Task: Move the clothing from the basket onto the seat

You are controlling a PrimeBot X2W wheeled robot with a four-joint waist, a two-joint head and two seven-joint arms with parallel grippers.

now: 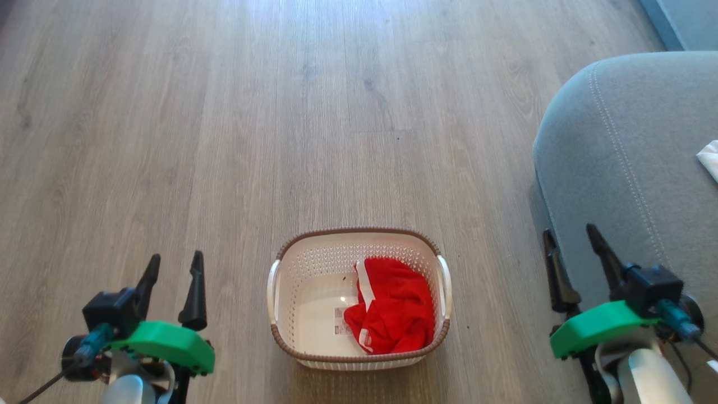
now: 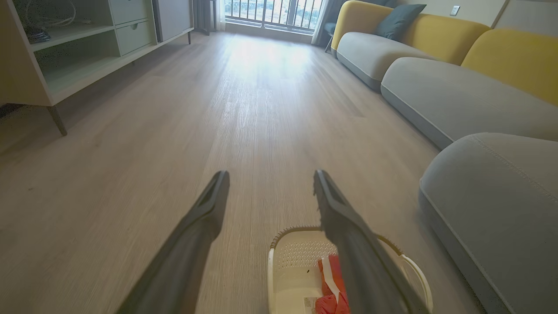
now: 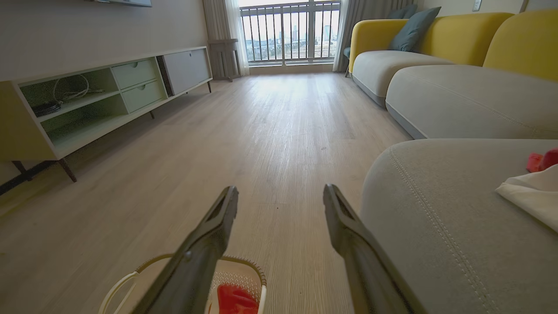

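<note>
head view: red garment (image 1: 394, 306) inside basket (image 1: 359, 233).

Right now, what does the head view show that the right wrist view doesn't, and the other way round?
Head view extra: the left pincer, open, and the label sticker on the bottom of the basket. Right wrist view extra: a cabinet, a balcony window and a red scrap on the seat. Shared: basket, red garment, seat, white cloth, open right pincer.
</note>
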